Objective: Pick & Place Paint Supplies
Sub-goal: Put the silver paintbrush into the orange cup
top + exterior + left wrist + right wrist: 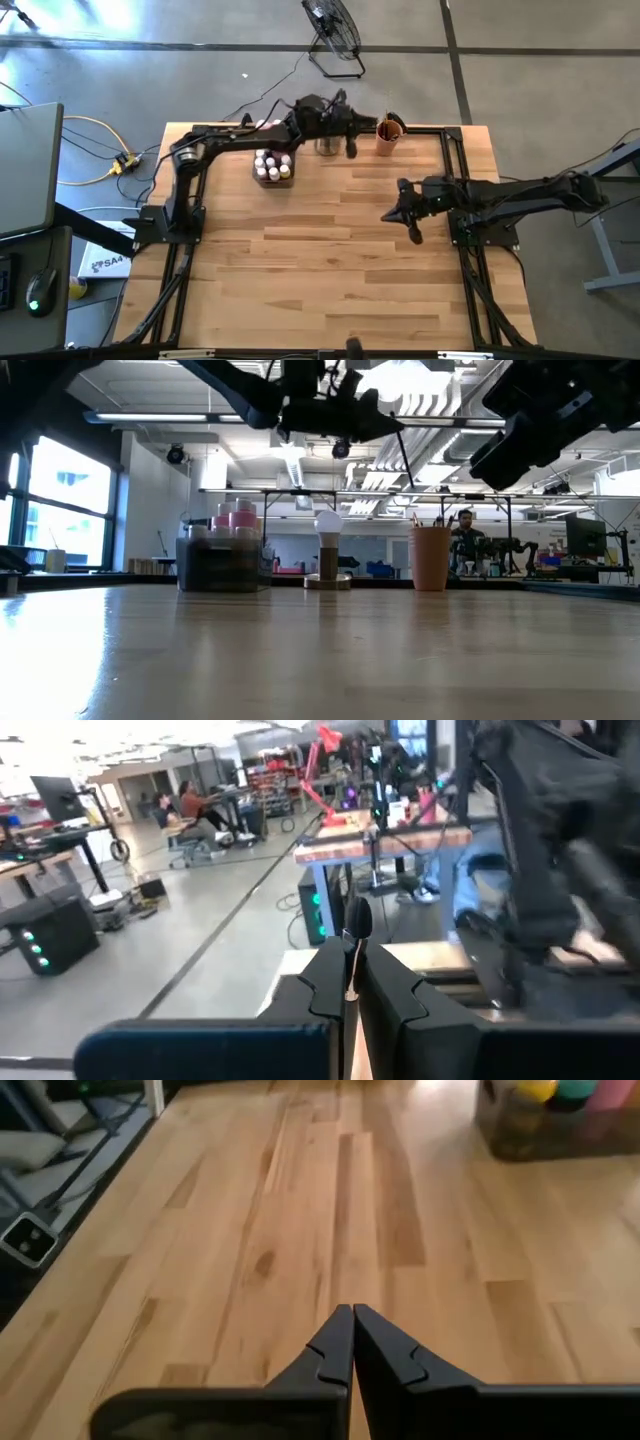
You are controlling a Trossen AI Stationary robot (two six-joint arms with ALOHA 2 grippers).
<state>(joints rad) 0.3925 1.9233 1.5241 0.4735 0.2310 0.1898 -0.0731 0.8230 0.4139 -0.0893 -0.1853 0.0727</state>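
Meanwhile, your left tool hangs high over the far edge of the tabletop, between the white ball on its metal base and the orange cup, its jaws clamped on a thin paintbrush that stands up between the fingers. Held upright and this close, the brush looks lined up for a handle-first drop into the cup, where other brush handles already show.

Your right tool hovers empty over bare boards toward the right side, jaws pressed together on nothing, likely parked clear of the left arm's path.

Paint bottles, white-capped from above and pink-topped at table height, stand packed in their grey tray near the far edge, just beside the left arm, well apart from your right tool.
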